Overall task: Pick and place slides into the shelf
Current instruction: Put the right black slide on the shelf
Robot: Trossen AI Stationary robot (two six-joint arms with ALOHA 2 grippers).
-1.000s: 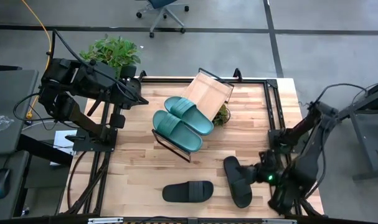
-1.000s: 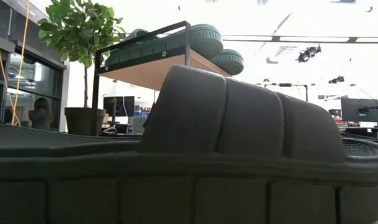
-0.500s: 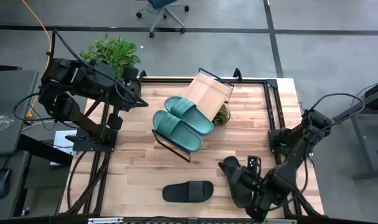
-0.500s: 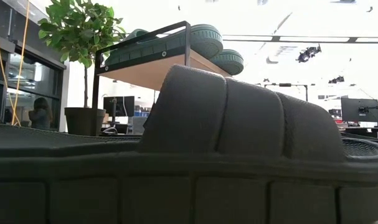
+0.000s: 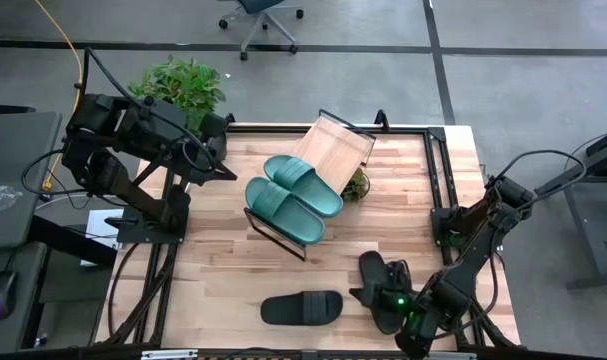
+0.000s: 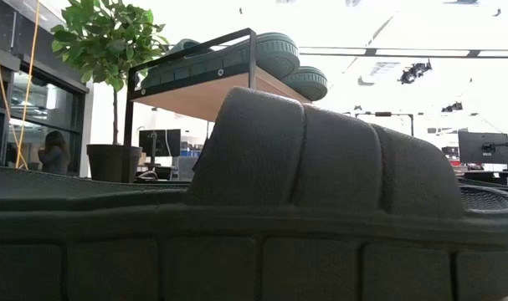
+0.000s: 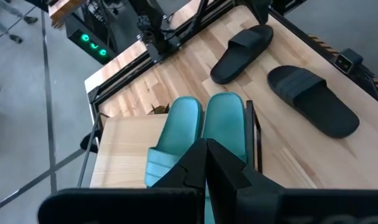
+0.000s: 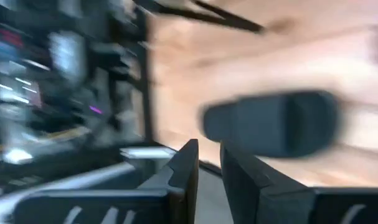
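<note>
The two teal slides (image 5: 293, 195) lie side by side on the slanted shelf (image 5: 333, 146) in the middle of the tabletop (image 5: 223, 270). Two black slides lie on the tabletop near its front edge: one (image 5: 301, 307) lies alone, the other (image 5: 380, 288) is just beside the right claw (image 5: 398, 306). The right claw is nearly closed and empty. The left claw (image 7: 205, 163) is fully closed and empty, hanging above the shelf side.
</note>
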